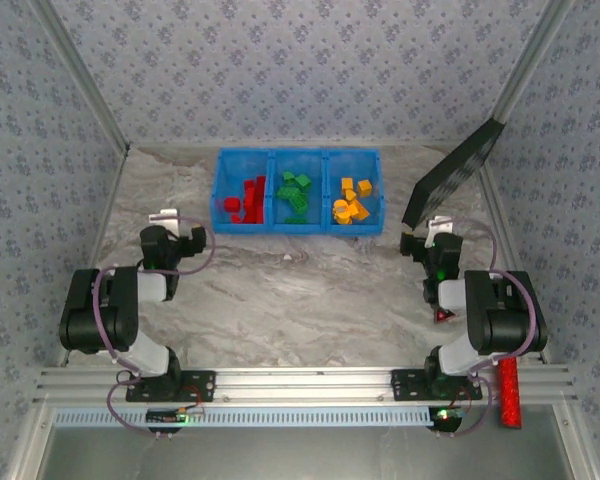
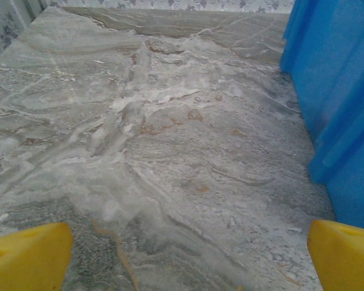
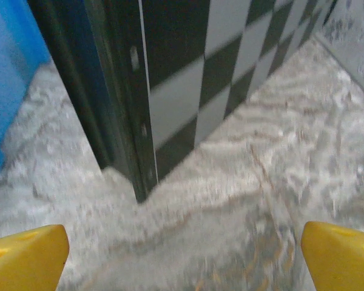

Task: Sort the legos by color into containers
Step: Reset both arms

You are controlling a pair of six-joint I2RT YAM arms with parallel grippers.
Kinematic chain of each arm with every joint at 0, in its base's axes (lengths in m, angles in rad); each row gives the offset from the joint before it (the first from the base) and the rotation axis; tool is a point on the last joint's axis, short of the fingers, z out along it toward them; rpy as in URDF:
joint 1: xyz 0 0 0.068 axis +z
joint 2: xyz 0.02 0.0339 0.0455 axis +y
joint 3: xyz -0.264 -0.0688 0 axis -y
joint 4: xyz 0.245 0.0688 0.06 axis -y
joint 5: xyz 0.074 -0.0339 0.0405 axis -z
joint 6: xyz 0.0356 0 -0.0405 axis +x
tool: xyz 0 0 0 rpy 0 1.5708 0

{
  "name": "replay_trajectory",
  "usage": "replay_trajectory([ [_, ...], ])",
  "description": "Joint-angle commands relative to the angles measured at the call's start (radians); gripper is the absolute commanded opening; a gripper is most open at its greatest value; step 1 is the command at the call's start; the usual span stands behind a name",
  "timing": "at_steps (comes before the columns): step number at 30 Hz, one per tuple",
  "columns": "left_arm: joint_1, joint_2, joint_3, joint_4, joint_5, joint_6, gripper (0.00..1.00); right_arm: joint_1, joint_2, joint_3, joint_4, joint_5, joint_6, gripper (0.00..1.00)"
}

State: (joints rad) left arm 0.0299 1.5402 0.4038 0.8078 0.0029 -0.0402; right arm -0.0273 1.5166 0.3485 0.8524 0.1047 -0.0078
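Along the far edge of the table (image 1: 300, 290), as the top camera is showing it, the blue tray (image 1: 298, 228) is sitting about midway between the side edges, its three compartments running side by side. Red legos (image 1: 248, 197) are lying in the left compartment, green legos (image 1: 295, 195) in the middle one and yellow-orange legos (image 1: 351, 203) in the right one. The left hand (image 1: 177, 238) is hovering toward the left edge, short of the tray's near left corner and apart from it. The right hand (image 1: 432, 238) is hovering toward the right edge, just before the foot of a black panel (image 1: 455, 170) that is leaning tilted near the far right corner. A long red studded cylinder (image 1: 508, 392) is lying across the metal rail (image 1: 310, 380) at the near right corner, beside the right arm's base. Through the left wrist camera, the left hand's yellow fingertips (image 2: 27, 257) are standing wide apart and gripping nothing, with bare marbled table between them, while the tray's blue outer wall (image 2: 340, 91) is rising along the right side. Through the right wrist camera, the right hand's fingertips (image 3: 24, 257) are likewise spreading wide and holding nothing. The panel's checkered face (image 3: 200, 73) is standing just ahead, its lower corner resting on the table, and a blurred slice of the tray (image 3: 9, 73) is showing at the left.
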Motion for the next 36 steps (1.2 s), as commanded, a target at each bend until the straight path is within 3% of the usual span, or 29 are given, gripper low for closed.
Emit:
replay_trajectory([
  [1,-0.007,-0.004,0.013,-0.001,-0.011,0.017,0.99,0.007,0.007,0.038,-0.037,-0.008,-0.012,1.0],
  [36,-0.016,-0.004,0.012,0.001,-0.031,0.023,0.99,0.012,0.005,0.039,-0.039,-0.003,-0.015,1.0],
])
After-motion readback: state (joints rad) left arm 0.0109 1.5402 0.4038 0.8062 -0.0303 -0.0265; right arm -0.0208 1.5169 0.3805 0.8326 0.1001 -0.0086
